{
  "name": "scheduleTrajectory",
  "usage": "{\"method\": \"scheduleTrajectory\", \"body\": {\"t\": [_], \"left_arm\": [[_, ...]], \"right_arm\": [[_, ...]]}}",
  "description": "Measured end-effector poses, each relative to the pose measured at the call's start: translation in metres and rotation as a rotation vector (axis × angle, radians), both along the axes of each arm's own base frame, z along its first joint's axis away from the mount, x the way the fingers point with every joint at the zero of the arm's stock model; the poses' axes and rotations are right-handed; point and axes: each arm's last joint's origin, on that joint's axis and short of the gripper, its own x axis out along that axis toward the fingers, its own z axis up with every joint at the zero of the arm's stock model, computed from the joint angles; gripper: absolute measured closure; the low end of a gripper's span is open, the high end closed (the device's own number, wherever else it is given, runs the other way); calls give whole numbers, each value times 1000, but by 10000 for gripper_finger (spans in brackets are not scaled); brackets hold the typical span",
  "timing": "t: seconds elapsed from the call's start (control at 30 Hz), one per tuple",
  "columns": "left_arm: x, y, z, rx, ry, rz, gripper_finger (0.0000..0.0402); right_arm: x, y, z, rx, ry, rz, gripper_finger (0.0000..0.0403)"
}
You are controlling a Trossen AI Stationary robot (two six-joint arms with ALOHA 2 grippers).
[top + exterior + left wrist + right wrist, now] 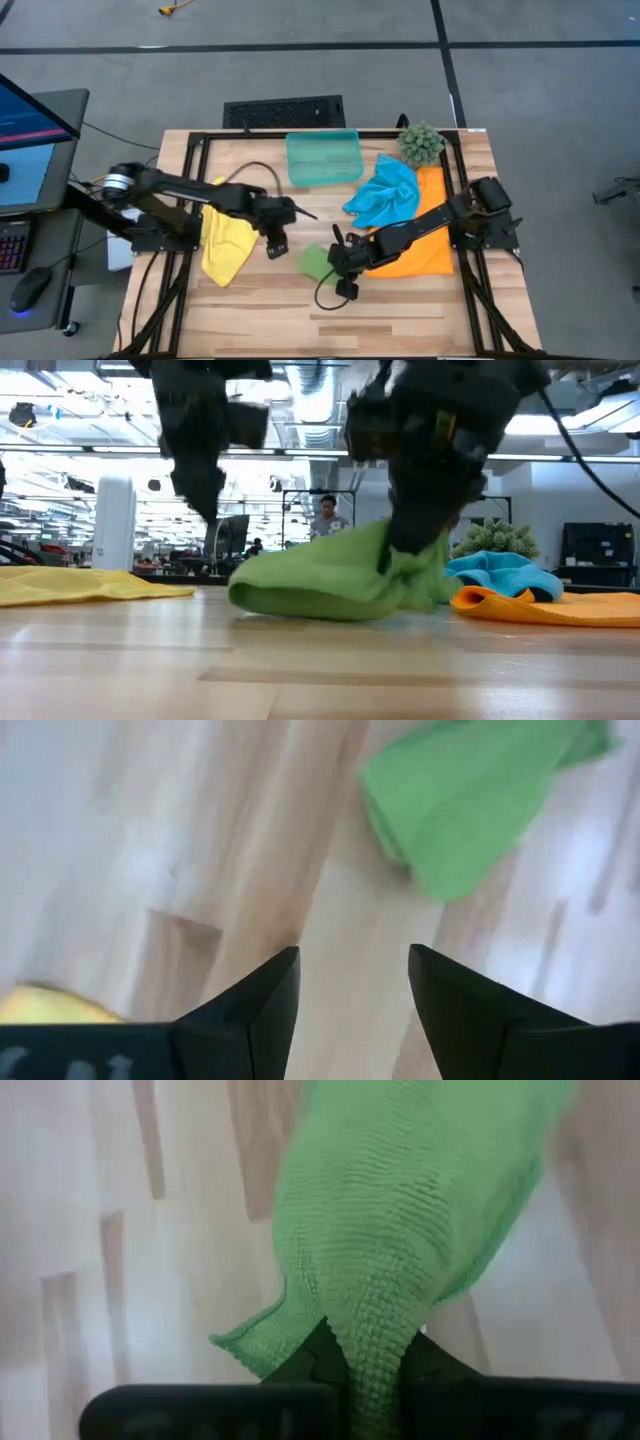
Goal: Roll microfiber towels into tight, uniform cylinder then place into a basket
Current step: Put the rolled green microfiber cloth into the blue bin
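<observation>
My right end effector [372,1365] is clamped narrow on a pinched corner of the green towel [340,575] — the cloth bunches up between my fingers and the rest fans out ahead of them, lying as a loose, flattened fold on the table [400,310], not a tight roll. In the low view the towel's near end rests on the wood while the gripped end is lifted slightly.

My left end effector [352,995] hangs just above bare wood with its fingers partly open and nothing between them. The green towel lies a little ahead of it, apart from the fingertips. Just behind and beside this end effector the yellow towel [226,243] lies crumpled on the table, partly under my left arm.

On the far side of my right end effector the orange towel [425,250] lies spread flat, and my right arm crosses over it. The blue towel [385,195] sits heaped on the orange one's far edge. Beyond that, at the table's back edge, stands a spiky green plant ball [421,143].

The basket [323,157] sits at the back of the table, roughly between my two end effectors and well away from both — I see no towel in it. The wood between the green towel and the basket is bare.
</observation>
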Motion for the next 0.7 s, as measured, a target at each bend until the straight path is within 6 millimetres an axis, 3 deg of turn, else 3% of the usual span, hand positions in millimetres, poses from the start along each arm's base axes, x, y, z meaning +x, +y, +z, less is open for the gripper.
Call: {"method": "scheduleTrajectory", "body": {"t": [0.17, 0.3, 0.4, 0.53, 0.7], "left_arm": [[-25, -8, 42, 9, -157, 30, 221], [-47, -22, 60, 59, -279, 42, 221], [-66, -32, 53, 53, -346, 70, 221], [-86, -40, 29, 13, -472, 129, 221], [-97, -46, 1, -96, -712, 134, 221]], "right_arm": [[-8, -1, 23, -95, -62, 6, 366], [-10, -8, 39, -158, -122, 29, 363], [-11, -16, 51, -187, -157, 39, 359], [-12, -31, 62, -319, -188, 44, 365], [-6, -60, 69, -515, -208, 79, 363]]}}
